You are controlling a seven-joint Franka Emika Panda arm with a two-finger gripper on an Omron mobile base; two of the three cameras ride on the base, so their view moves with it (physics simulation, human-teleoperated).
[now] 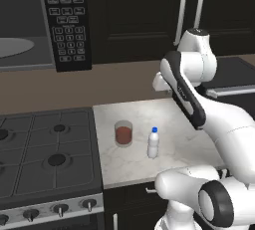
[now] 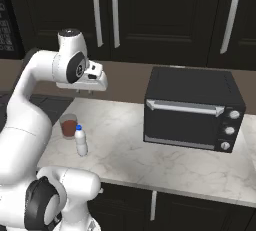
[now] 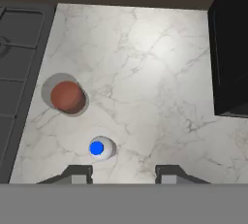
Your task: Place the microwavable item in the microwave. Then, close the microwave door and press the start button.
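On the marble counter (image 1: 174, 119), taking the small white bottle (image 1: 154, 143) as the mark, things ran left to right like this. Far to its left lay the gas stove (image 1: 45, 159), and above that hung the microwave (image 1: 45, 20), its cavity showing a round turntable plate (image 1: 12, 47) with nothing on it. The keypad (image 1: 67, 22) carried small markings too blurred to read. Just left of the bottle, apart from it, stood the glass tumbler (image 1: 123, 133), upright and roughly half full of reddish-brown liquid. The bottle wore a blue cap; no label could be read. Well to its right sat a black toaster oven (image 2: 192, 110) with three knobs. Above the counter hung the gripper (image 3: 123, 172), fingers spread wide, holding nothing.
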